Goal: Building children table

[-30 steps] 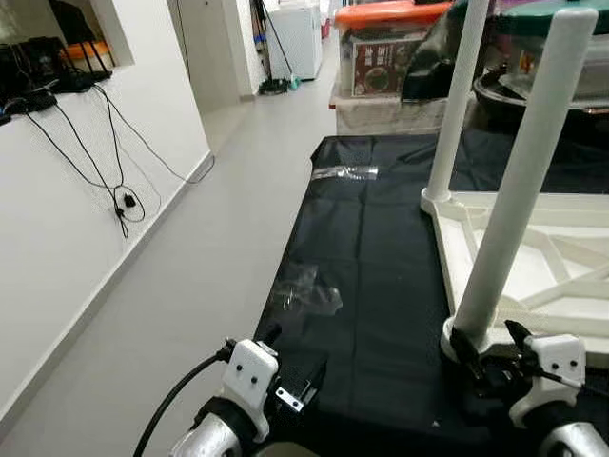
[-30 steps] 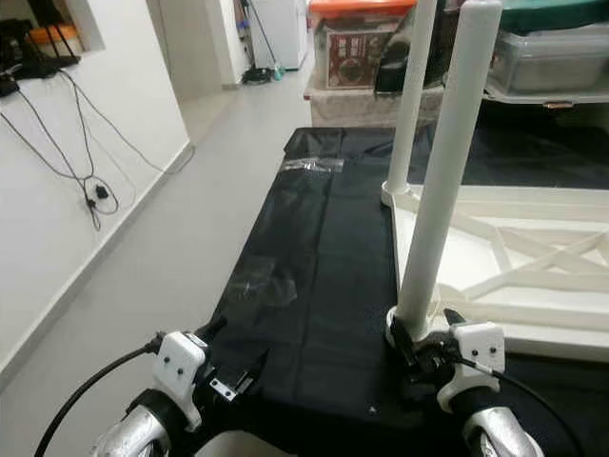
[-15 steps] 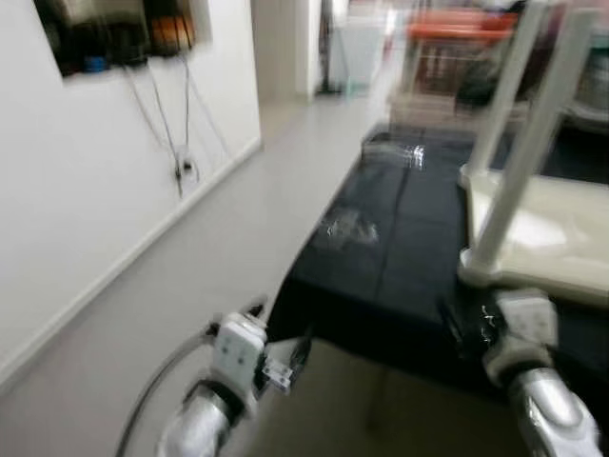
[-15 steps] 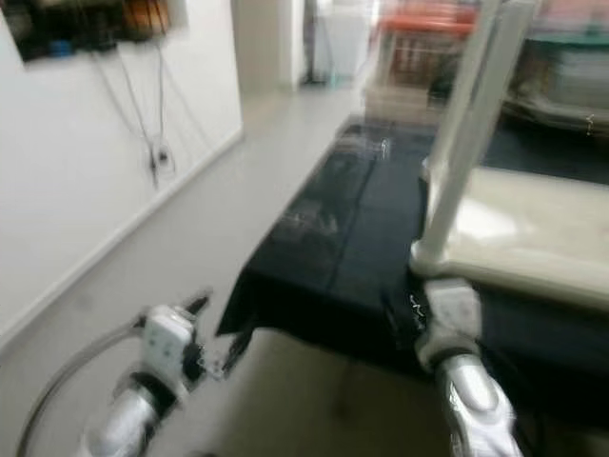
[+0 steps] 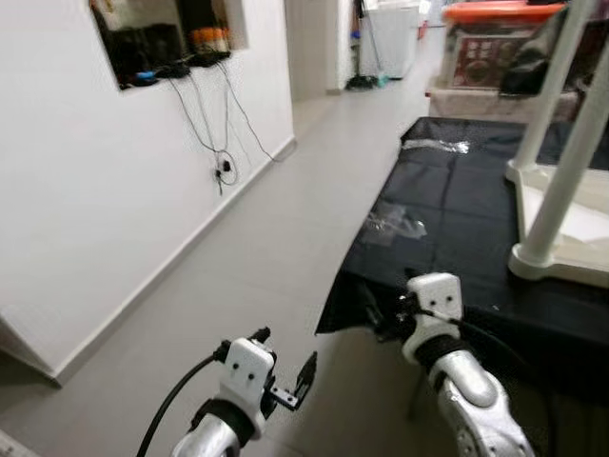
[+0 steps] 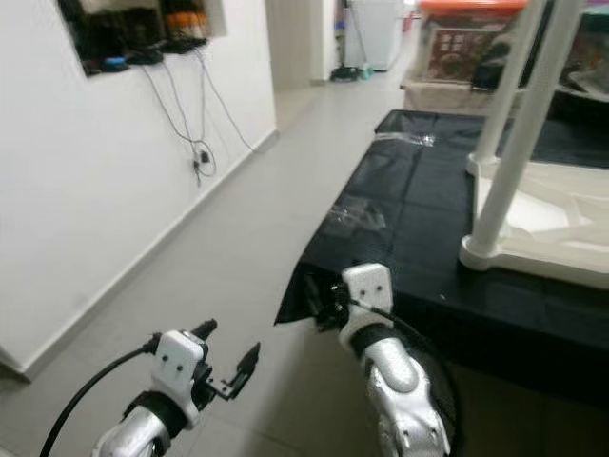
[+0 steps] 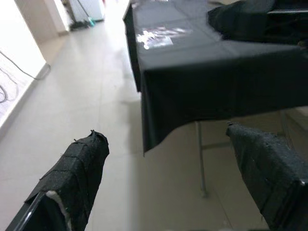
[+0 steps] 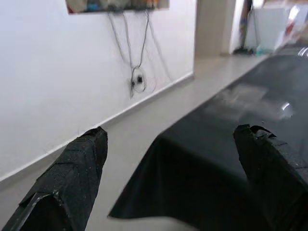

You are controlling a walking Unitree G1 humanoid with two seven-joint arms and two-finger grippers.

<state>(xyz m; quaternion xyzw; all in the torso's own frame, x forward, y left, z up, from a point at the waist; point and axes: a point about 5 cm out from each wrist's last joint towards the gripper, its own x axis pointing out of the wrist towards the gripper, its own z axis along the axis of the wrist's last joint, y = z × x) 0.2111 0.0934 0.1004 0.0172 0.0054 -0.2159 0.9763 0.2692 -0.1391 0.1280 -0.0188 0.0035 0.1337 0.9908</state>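
Note:
A white children's table (image 5: 582, 221) lies upside down on a large table draped in black cloth (image 5: 457, 205). Its near leg (image 5: 569, 162) and far leg (image 5: 552, 86) stand straight up. My right gripper (image 5: 379, 309) is open and empty. It hovers at the near left corner of the black cloth, well left of the near leg's foot. The right wrist view looks between its fingers (image 8: 72, 178) along the cloth edge (image 8: 202, 163). My left gripper (image 5: 283, 354) is open and empty, at table-top height beside the table. The left wrist view shows the cloth's hanging corner (image 7: 159, 96).
Two bits of clear plastic (image 5: 395, 224) (image 5: 438, 146) lie on the cloth. A white wall runs along the left, with a niche and dangling cables (image 5: 224, 162). Grey floor (image 5: 285, 238) stretches down the corridor. Storage boxes (image 5: 495, 52) and a white appliance (image 5: 390, 38) stand at the far end.
The whole view has pulled back and swung left, blurred on the way. My right gripper was at the near leg's foot. It now hangs off the cloth's corner, clear of the leg.

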